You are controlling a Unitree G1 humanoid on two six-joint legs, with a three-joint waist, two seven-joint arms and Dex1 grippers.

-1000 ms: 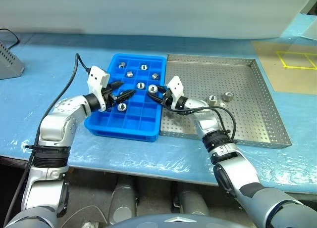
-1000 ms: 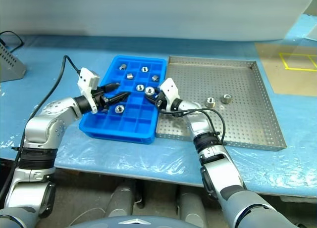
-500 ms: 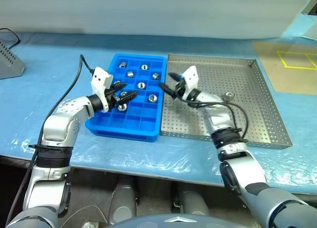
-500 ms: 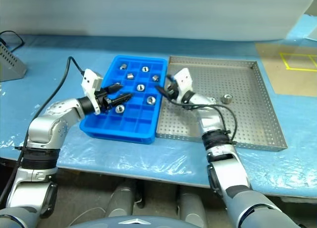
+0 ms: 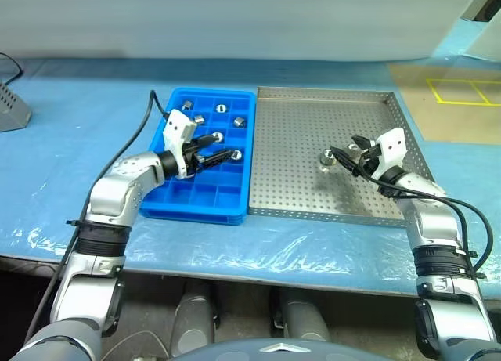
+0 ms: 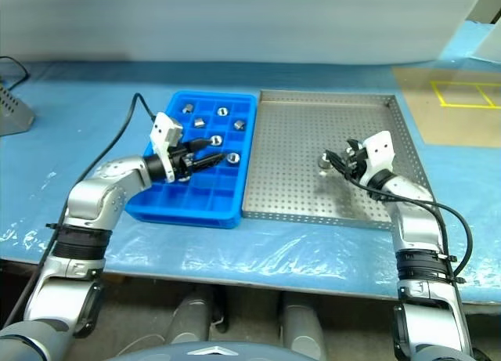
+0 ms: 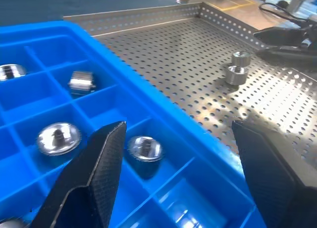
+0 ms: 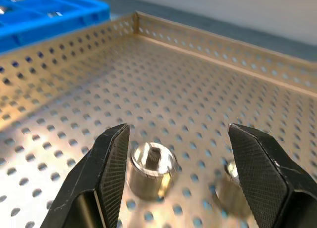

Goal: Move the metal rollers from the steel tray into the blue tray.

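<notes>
From the head views, the right hand [image 5: 348, 155] hovered low over the steel tray [image 5: 313, 196], its fingers spread and holding nothing, with two metal rollers [image 5: 327, 158] left on the perforated sheet — one just ahead of the fingertips, the other partly hidden behind the hand. The left hand [image 5: 221, 148] hung over the blue tray [image 5: 196, 213], also spread wide and empty, above compartments in which several rollers already lay. The counter [image 5: 78, 118] wore a blue plastic sheet; a grey box [image 5: 9, 112] sat at its far left edge and a yellow-taped panel [image 5: 458, 95] lay beyond the steel tray's right rim.

In the left wrist view, the left hand's dark fingers [image 7: 94, 178] stood well apart over the blue grid, nothing between them, five rollers visible in their cells.

In the right wrist view, one roller [image 8: 152, 169] stood upright between the open fingertips [image 8: 109, 173], the second [image 8: 229, 187] near the other finger.

The risk, as I judge it, was the neighbour — closing could nudge the second roller, or a short smooth cylinder could squirt from the pads and roll across the sheet. Nothing else blocked the approach.
</notes>
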